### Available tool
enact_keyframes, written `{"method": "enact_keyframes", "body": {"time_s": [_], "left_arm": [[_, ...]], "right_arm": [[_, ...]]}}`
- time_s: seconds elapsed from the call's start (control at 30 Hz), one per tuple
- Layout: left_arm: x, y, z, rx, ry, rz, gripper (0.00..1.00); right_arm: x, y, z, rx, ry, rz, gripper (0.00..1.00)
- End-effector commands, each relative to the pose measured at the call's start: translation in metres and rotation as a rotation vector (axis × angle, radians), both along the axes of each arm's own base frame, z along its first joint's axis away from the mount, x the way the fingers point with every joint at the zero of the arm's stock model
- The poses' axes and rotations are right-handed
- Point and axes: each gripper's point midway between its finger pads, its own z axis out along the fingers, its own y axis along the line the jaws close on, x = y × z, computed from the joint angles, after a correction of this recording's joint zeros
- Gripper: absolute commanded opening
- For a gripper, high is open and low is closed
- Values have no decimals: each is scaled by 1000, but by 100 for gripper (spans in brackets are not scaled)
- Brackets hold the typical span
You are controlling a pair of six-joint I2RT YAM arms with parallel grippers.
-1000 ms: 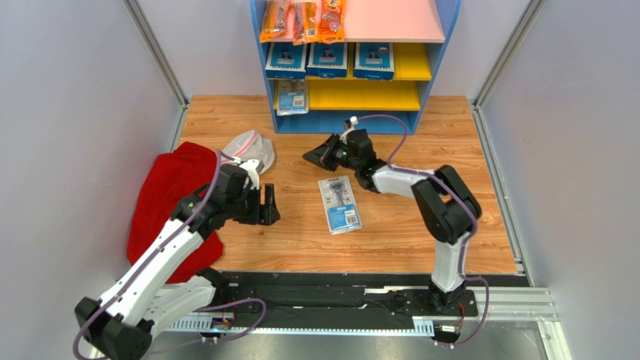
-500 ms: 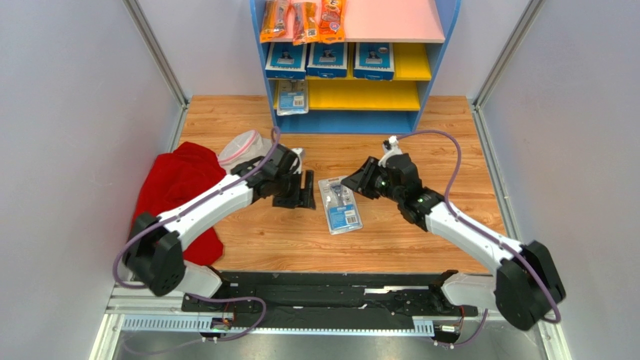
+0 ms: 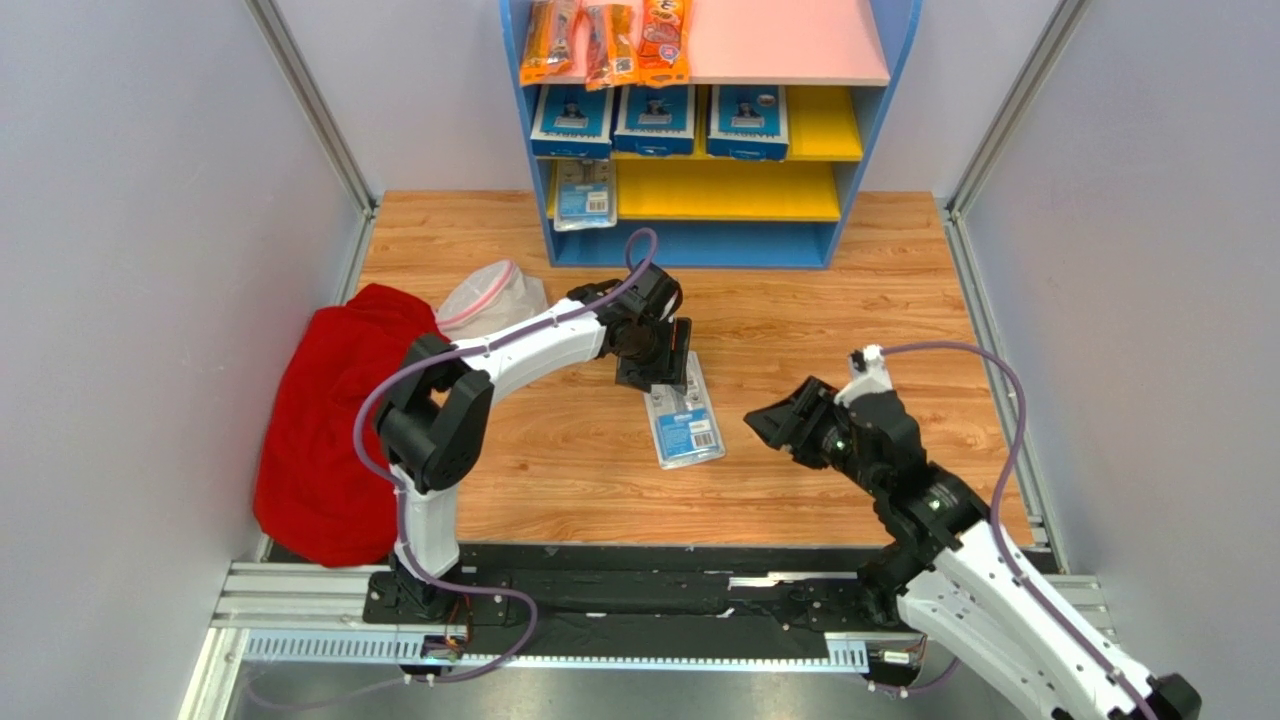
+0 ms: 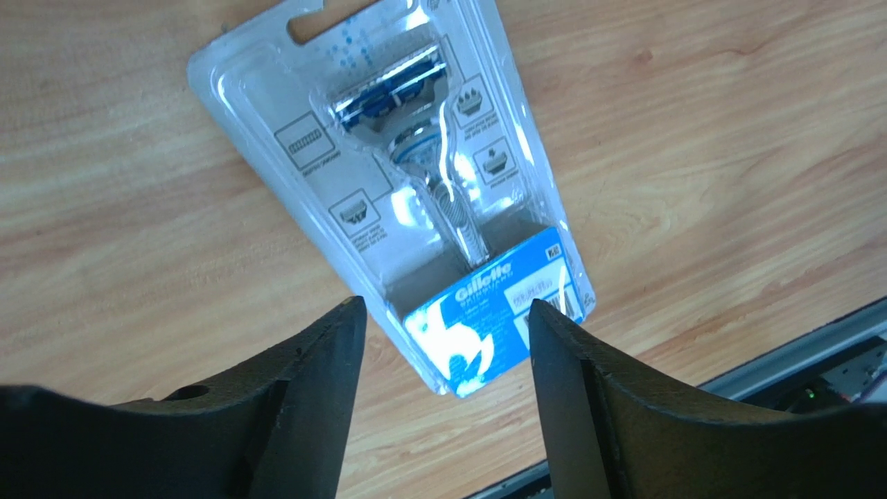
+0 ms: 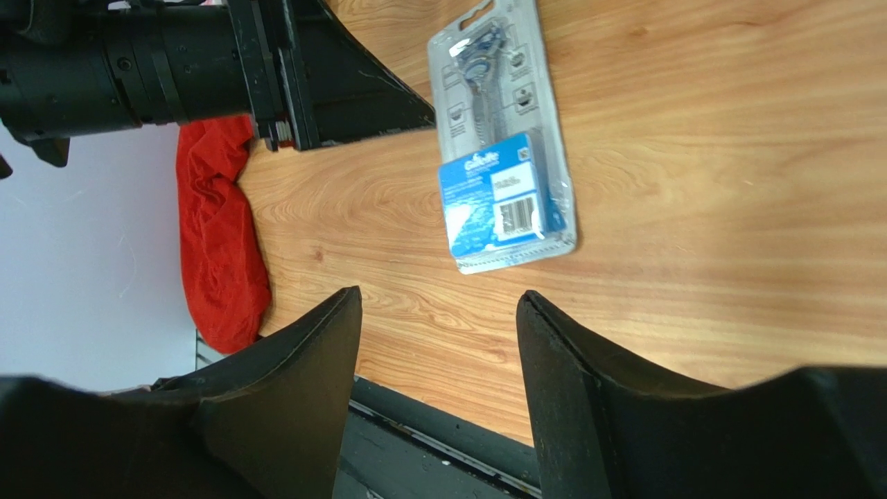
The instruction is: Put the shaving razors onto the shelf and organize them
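One razor pack [image 3: 682,420] lies flat on the wooden table, a clear blister with a blue card end. My left gripper [image 3: 670,375] hangs just over its far end, open; in the left wrist view the pack [image 4: 401,187] lies below the gripper [image 4: 448,317], its blue end between the two fingers. My right gripper [image 3: 762,425] stands open to the right of the pack, apart from it, with nothing in it; its own view shows the pack [image 5: 502,156] ahead of the gripper [image 5: 437,307]. The shelf [image 3: 781,45] holds three blue razor packs [image 3: 654,120] on its upper yellow board and a paler pack [image 3: 583,195] on the lower one.
Orange snack packets [image 3: 604,38] lie on the shelf's pink top. A red cloth [image 3: 338,420] and a clear plastic bag [image 3: 493,297] sit at the table's left. A black rail [image 3: 676,578] runs along the near edge. Grey walls close both sides.
The left arm swung right from beside the red cloth to over the razor pack, its jaws narrowing slightly. The right gripper drew back toward the near right and opened.
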Motion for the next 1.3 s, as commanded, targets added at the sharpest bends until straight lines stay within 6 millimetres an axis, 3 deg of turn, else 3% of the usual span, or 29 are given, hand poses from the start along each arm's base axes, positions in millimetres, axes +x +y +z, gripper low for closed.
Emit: {"method": "enact_keyframes", "body": {"time_s": [0.0, 0.13, 0.4, 0.5, 0.53, 0.6, 0.63, 0.73, 0.93, 1.27], "left_arm": [[13, -14, 2, -7, -7, 12, 66], [12, -25, -11, 2, 15, -3, 63], [11, -30, -51, 67, 95, 13, 58], [11, -31, -63, 92, 126, 13, 45], [9, -29, -65, 106, 142, 11, 33], [13, -31, -66, 115, 142, 13, 18], [12, -31, -65, 123, 151, 13, 4], [12, -32, -65, 126, 154, 1, 0], [9, -34, -35, 46, 117, 10, 0], [-2, -57, 64, -371, 132, 87, 0]], "right_arm": [[-15, -27, -22, -33, 55, -101, 61], [-20, -35, -20, -19, 39, -124, 61], [-23, -25, -29, -25, 85, -75, 61], [-22, -23, -30, -20, 86, -69, 61], [-23, -22, -31, -16, 91, -66, 61], [-23, -21, -32, -13, 93, -60, 61], [-24, -20, -33, -10, 95, -56, 61], [-28, -14, -36, 9, 113, -19, 61], [-32, 3, -45, 24, 157, 59, 63], [-10, 12, -24, 121, 34, 14, 63]]}}
